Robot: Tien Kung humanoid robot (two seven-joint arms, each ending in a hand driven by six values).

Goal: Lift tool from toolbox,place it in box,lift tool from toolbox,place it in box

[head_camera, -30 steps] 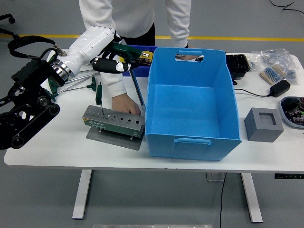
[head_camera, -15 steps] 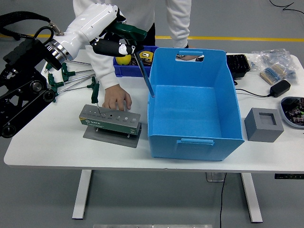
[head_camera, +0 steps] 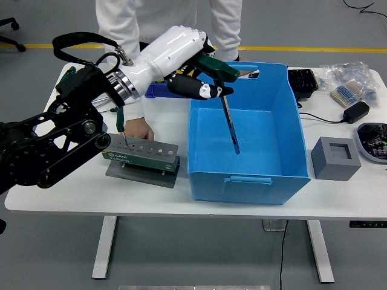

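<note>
Since 0.5 s ago the left hand [head_camera: 196, 84], clamped on the T-handle tool [head_camera: 225, 99], has been carried over the blue box [head_camera: 245, 181]; release is best made low, shaft clear of walls.

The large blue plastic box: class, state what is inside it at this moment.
Inside the large blue plastic box, only the metal shaft of the green-handled T-wrench hangs, gripped by the robot's left hand. The near wall hides the floor's front strip.

Bright, even overhead light falls across the white tabletop [head_camera: 72, 187], casting only soft, short shadows. Glare shines on the left arm's white shell [head_camera: 163, 54]. Focus stays sharp throughout.
</note>
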